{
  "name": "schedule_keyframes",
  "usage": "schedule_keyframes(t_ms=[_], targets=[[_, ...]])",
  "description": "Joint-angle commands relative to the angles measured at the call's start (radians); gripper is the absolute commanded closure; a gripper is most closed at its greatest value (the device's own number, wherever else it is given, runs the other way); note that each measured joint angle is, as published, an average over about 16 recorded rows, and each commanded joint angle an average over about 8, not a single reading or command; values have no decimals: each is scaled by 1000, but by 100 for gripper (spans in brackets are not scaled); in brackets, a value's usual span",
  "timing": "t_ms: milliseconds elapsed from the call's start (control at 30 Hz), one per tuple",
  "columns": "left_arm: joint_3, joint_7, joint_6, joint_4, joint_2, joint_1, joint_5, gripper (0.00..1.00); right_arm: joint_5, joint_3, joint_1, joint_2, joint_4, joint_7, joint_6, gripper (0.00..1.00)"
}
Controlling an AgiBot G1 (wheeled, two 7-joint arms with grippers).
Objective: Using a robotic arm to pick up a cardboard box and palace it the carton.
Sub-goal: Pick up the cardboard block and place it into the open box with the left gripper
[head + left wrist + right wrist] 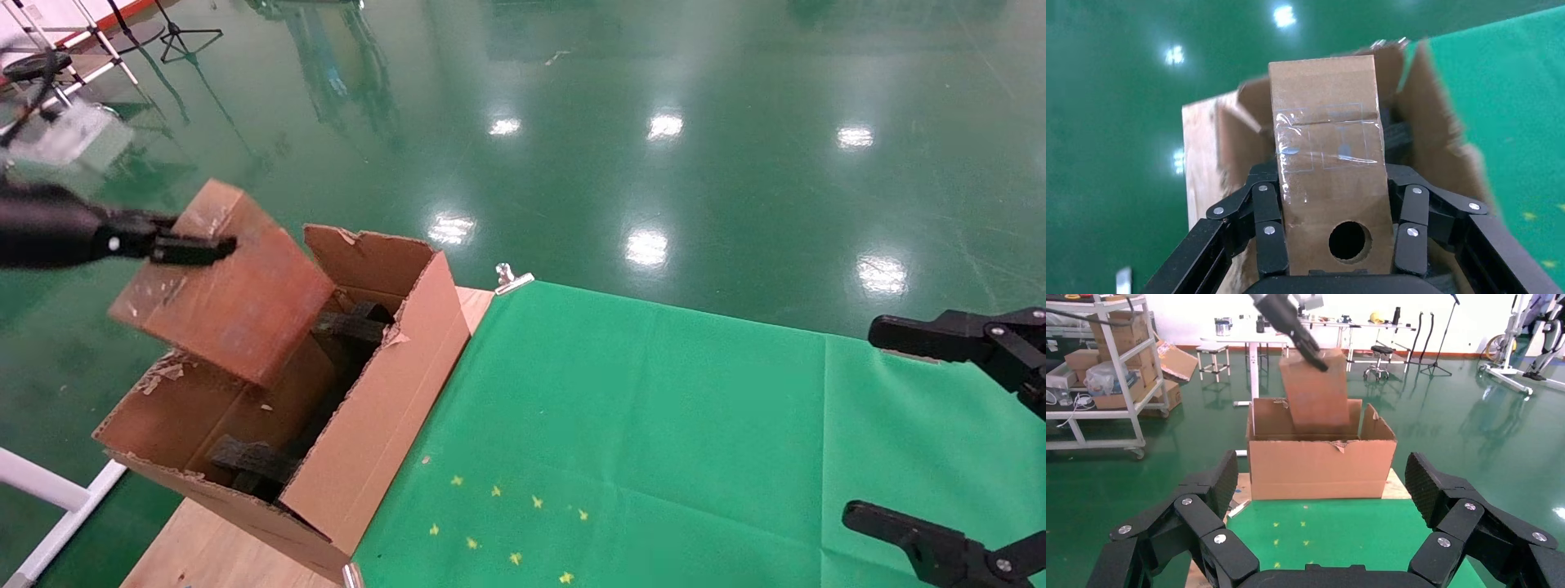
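The cardboard box [229, 286] is a smooth brown oblong, tilted, with its lower end dipping into the open carton [384, 408]. My left gripper [189, 247] is shut on the box's upper end. In the left wrist view its fingers [1266, 205] press both sides of the cardboard box [1330, 159], beside the face with a round hole, above the carton [1444, 141]. The right wrist view shows the cardboard box [1315, 395] standing half inside the carton [1318, 468], held by the left gripper [1291, 321]. My right gripper [887, 425] stays open at the right, holding nothing.
Black foam blocks [351, 322] lie inside the carton. The carton stands on the wooden table's left end [204, 547], beside a green cloth [654, 425] held by a metal clip [511, 278]. A white bar [49, 490] runs below the table's left corner. Glossy green floor lies beyond.
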Motion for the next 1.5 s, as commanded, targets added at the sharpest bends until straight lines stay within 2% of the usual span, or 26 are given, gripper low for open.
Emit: schedule_keyframes(t_ms=[33,200,600,933,1167,1200,1233,1433,1467,1500], targets=[[-3,43,-40,67,-4,32,-11,100,0,0,0,0,0,0,0,0],[10,147,-129,233,51,42,20,100,0,0,0,0,0,0,0,0],[67,292,-233,542,181,-46,144,100,0,0,0,0,0,0,0,0],[90,361,-268,724,253,-67,178,100,0,0,0,0,0,0,0,0],[103,366,-297,816,294,-67,197,100,0,0,0,0,0,0,0,0],[105,364,-302,825,298,-67,200,97,0,0,0,0,0,0,0,0],[106,361,-306,832,301,-66,202,86,0,0,0,0,0,0,0,0],[109,356,-331,870,317,-66,204,11,0,0,0,0,0,0,0,0],[109,357,-333,873,318,-66,204,1,0,0,0,0,0,0,0,0],[109,357,-335,876,320,-66,204,0,1,0,0,0,0,0,0,0]])
